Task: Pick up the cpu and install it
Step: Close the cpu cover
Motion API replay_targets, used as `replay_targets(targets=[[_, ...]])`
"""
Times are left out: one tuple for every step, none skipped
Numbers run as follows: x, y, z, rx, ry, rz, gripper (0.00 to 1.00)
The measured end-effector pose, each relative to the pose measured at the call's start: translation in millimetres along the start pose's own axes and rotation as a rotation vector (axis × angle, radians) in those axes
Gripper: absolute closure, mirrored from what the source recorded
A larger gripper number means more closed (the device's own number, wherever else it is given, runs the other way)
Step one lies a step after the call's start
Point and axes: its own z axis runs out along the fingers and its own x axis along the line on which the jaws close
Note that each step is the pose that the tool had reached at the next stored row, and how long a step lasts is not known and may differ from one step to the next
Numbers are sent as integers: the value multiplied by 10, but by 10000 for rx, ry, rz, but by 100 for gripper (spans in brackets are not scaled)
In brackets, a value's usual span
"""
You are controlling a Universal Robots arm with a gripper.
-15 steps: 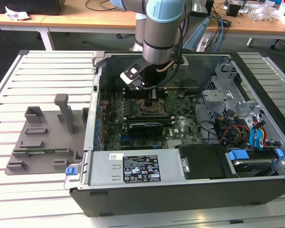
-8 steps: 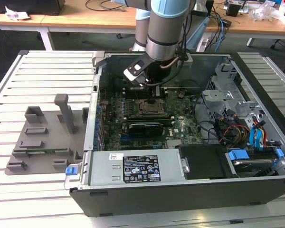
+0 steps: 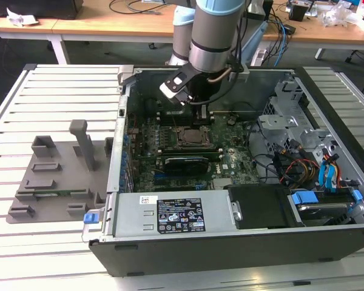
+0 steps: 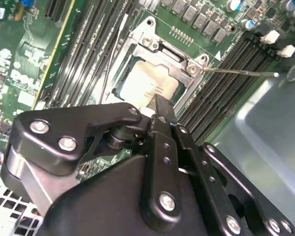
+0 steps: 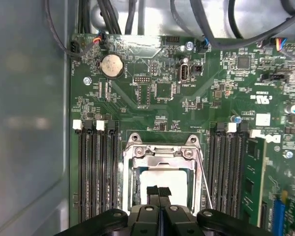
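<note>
The end effector [image 5: 159, 192] has its fingertips pressed together, gripping nothing, directly over the cpu [image 4: 146, 86], which lies in the socket frame [image 5: 160, 147] on the motherboard [image 3: 230, 160]. Memory slots [image 5: 96, 172] flank the socket at three and nine o'clock.

Slatted white table [image 3: 60, 91] (ribbed) under open computer case [image 3: 230, 242], grey holder tray [image 3: 54, 182].

Matt black gripper [image 4: 157, 105]; pale metal-topped cpu [image 4: 150, 86].
</note>
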Motion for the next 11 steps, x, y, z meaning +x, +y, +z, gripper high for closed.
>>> replay_targets(targets=[[0, -1, -33, 0, 0, 0, 89], [0, -4, -86, 0, 0, 1, 89], [0, -6, -128, 0, 0, 0, 89], [1, -8, -175, 0, 1, 0, 89], [1, -10, -224, 0, 0, 0, 89], [1, -11, -251, 0, 0, 0, 89], [1, -12, -269, 0, 0, 0, 89], [1, -13, -288, 0, 0, 0, 89], [2, -15, -335, 0, 0, 0, 89], [2, -17, -380, -1, 1, 0, 89], [2, -18, -397, 0, 0, 0, 89]])
